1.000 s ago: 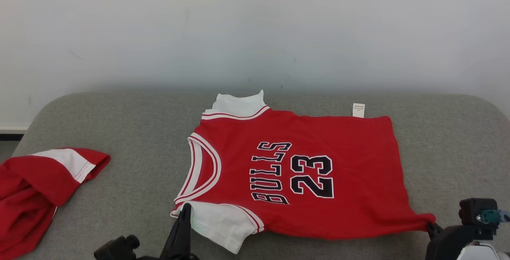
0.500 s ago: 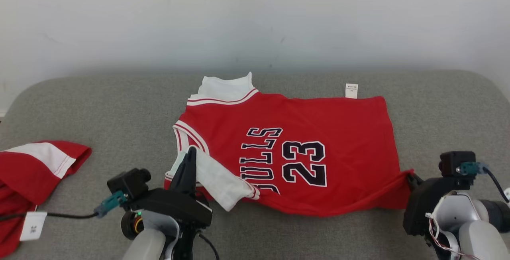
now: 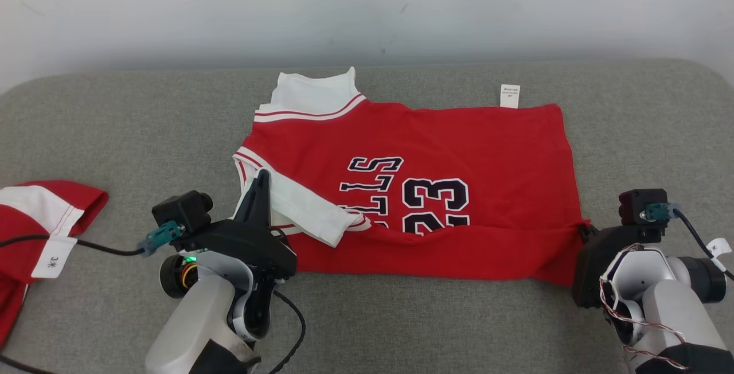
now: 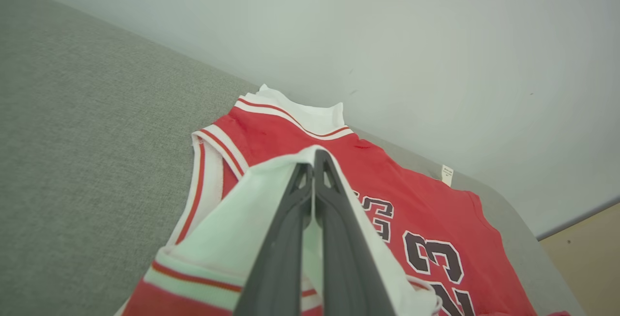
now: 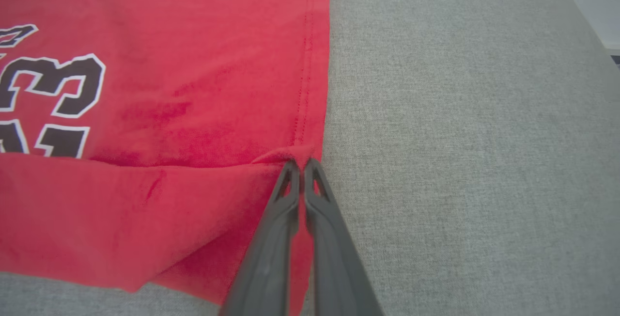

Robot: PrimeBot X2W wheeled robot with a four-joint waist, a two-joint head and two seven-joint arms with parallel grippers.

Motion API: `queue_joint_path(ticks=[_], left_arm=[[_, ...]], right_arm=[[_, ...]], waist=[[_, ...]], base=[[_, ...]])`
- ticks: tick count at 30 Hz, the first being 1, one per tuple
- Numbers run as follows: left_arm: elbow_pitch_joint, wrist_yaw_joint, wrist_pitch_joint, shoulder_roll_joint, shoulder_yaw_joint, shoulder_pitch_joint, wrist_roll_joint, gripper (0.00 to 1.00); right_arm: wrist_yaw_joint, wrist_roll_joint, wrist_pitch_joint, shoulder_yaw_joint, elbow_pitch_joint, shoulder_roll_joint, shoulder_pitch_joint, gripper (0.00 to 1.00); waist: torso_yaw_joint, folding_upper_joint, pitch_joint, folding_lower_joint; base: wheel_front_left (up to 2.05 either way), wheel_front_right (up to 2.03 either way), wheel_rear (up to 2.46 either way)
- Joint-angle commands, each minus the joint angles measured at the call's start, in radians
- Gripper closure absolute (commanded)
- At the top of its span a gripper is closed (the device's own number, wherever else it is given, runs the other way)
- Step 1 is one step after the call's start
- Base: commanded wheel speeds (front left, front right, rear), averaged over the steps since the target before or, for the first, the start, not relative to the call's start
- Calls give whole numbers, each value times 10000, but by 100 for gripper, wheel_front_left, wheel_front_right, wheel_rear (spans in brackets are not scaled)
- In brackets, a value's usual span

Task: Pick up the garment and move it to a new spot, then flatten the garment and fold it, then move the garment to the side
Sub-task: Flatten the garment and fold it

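Left gripper (image 3: 261,179) clamps the jersey (image 3: 487,144) sleeve (image 3: 304,213), right gripper (image 3: 584,229) clamps its hem (image 5: 310,88) corner, fold lies between them.

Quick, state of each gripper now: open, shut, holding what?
Left gripper: shut on the white sleeve of the red fabric basketball jersey.
Right gripper: shut on that jersey's bottom hem corner.

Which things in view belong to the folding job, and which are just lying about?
Job: red Bulls jersey; left end effector, shut on its white sleeve; right end effector, shut on its hem corner.
Lying about: second red-and-white garment, far left.
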Motion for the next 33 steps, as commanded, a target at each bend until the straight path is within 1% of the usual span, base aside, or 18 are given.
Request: queue_joint_path(ticks=[1,10,13,19,20,21,22,25,28,30,33], left_arm=[[275,-71,-142,-20,-35,-294,-3,100],[1127,-227,-349,-30,-141,-1012,-78,100],[1384,-115,-396,-31,-156,-1205,-114,100],[1753,-111,-433,-31,-186,-1355,-220,100],[1797,-128,-436,-32,-220,-1372,-250,65],[1839,-129,-438,-32,-235,-1377,-288,0],[1886,-74,-432,-26,-215,-1370,-346,0],[1802,16,-430,-28,-131,-1350,-138,0],[1553,216,-433,102,100,-870,446,0],[1399,270,-434,228,37,-541,858,0],[1337,297,-434,398,-318,20,1498,0]], right_arm=[[5,-79,-167,-13,231,66,-268,100],[5,-371,-539,-154,1059,73,-873,100],[5,-426,-825,-311,1238,134,-1069,100],[5,-474,-1206,-247,1638,185,-1421,100],[5,-448,-1346,-186,1666,184,-1477,86],[5,-438,-1463,-181,1716,172,-1510,28],[5,-443,-1637,-233,1752,153,-1528,0],[5,-421,-1938,-230,1913,165,-1553,0],[5,-172,-2087,-320,2012,144,-1380,0],[5,27,-1913,-364,1932,153,-1172,0],[5,452,-1446,-505,1645,131,-816,0]], waist=[[-34,-1,159,-1],[-56,-1,405,-1],[-34,-1,467,-1],[-16,-1,531,-1],[-3,-1,538,-1],[12,-1,546,-1],[28,-1,550,-1],[112,-1,499,-1],[220,-1,276,-1],[253,-1,100,-1],[273,-1,-194,-1]], base=[[0,0,0],[0,0,0],[0,0,0],[0,0,0],[0,0,0],[0,0,0],[0,0,0],[0,0,0],[0,0,0],[0,0,0],[0,0,0]])
